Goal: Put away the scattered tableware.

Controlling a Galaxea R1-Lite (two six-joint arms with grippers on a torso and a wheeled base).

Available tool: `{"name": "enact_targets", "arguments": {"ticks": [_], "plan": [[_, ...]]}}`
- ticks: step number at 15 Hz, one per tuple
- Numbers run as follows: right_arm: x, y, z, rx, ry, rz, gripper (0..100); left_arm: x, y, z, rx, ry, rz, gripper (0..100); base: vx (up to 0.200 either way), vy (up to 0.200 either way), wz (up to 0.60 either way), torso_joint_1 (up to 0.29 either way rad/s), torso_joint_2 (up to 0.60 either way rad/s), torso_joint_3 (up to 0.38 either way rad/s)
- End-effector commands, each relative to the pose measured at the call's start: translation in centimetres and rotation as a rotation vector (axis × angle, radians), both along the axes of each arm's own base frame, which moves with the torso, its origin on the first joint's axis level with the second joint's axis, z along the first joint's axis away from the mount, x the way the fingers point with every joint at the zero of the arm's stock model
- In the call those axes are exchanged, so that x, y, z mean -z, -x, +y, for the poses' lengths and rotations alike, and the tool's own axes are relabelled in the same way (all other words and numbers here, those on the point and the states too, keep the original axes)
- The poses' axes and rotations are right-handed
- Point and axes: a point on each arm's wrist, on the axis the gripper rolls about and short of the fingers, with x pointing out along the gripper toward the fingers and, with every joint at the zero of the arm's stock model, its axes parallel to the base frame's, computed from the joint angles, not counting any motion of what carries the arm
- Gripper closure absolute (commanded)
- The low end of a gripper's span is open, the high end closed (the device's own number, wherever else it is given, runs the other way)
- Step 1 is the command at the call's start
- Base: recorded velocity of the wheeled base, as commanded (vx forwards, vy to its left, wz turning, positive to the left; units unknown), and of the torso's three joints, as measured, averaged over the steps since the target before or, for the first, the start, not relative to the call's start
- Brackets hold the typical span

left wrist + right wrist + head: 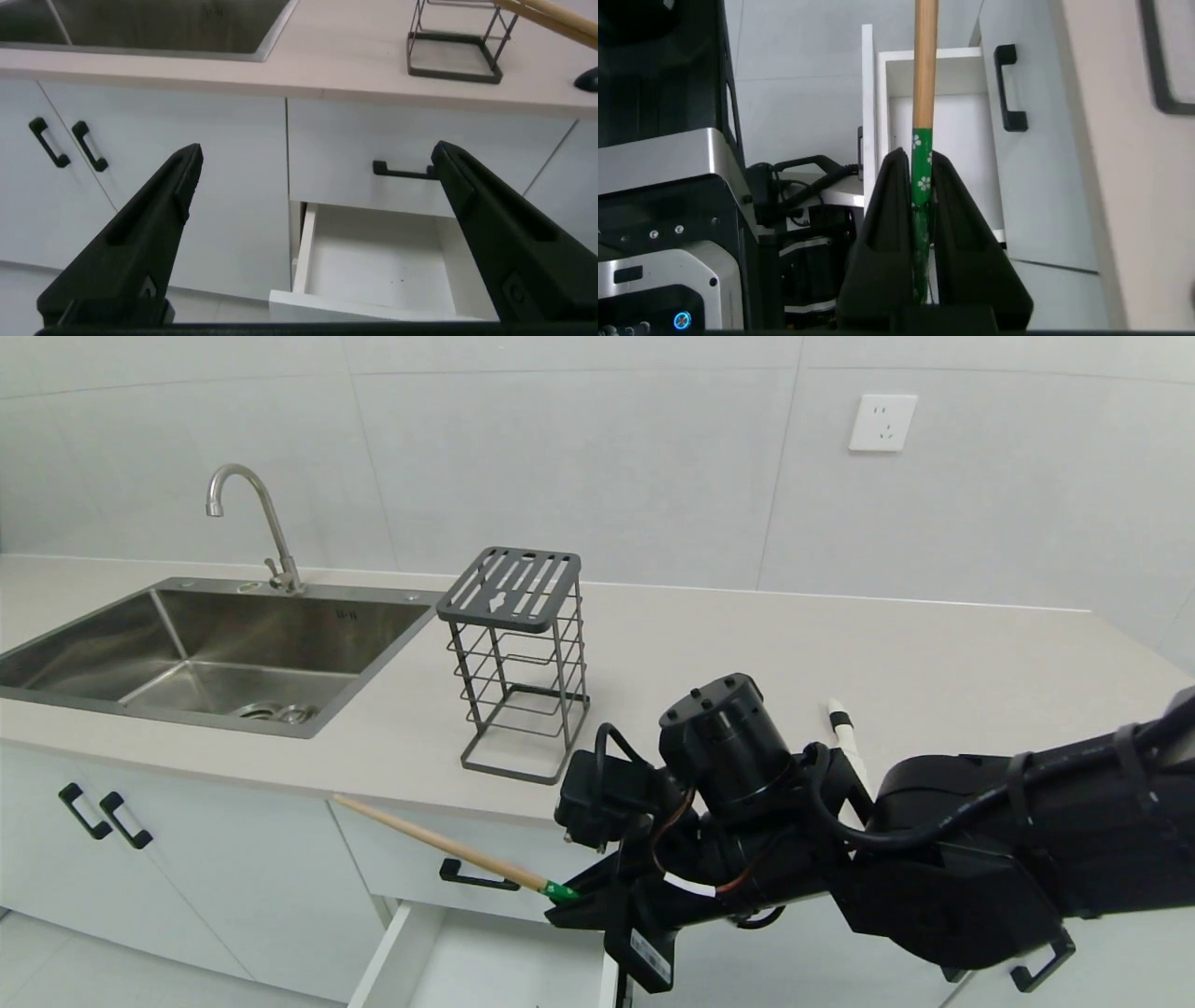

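Note:
My right gripper (pixel 566 897) is shut on a wooden chopstick (pixel 439 843) by its green patterned end, in front of the counter and above the open white drawer (pixel 485 961). The right wrist view has the chopstick (pixel 924 75) running straight out from between the fingers (pixel 895 201), over the drawer (pixel 952 103). My left gripper (pixel 313 233) stands open and holds nothing, low in front of the cabinets, facing the open drawer (pixel 378 271). A white utensil with a dark band (pixel 845 728) lies on the counter behind my right arm.
A dark wire rack (pixel 518 663) with a slotted top stands on the counter (pixel 934 653) near its front edge. The steel sink (pixel 201 653) and tap (pixel 257 523) lie to the left. Cabinet doors with black handles (pixel 103 812) sit below the sink.

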Motion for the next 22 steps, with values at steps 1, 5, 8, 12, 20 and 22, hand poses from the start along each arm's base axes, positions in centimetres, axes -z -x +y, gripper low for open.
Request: {"name": "enact_targets", "arguments": {"ticks": [1,5,8,12,20,22], "plan": [[0.3,-0.1,0.3,-0.001,0.006,0.002,100,0.0,0.0,0.0,0.0,0.0,0.001,0,0.0,0.0,0.0,-0.271,0.52,0.246],[0.2,0.3,0.4,-0.009,0.006,-0.004,100,0.0,0.0,0.0,0.0,0.0,0.001,0,0.0,0.0,0.0,-0.172,0.34,0.163],[-0.2,0.3,0.7,-0.013,-0.004,-0.014,100,0.0,0.0,0.0,0.0,0.0,0.001,0,0.0,0.0,0.0,-0.118,0.22,0.103],[-0.2,0.3,0.9,-0.014,-0.005,-0.015,100,0.0,0.0,0.0,0.0,0.0,0.001,0,0.0,0.0,0.0,-0.08,0.16,0.078],[1.1,1.2,4.6,-0.069,0.16,0.036,100,0.0,0.0,0.0,0.0,0.0,0.001,0,0.0,0.0,0.0,-0.063,0.12,0.057],[2.0,0.7,5.3,-0.069,0.177,0.046,100,0.0,0.0,0.0,0.0,0.0,0.001,0,0.0,0.0,0.0,0.0,0.0,0.0]]}}
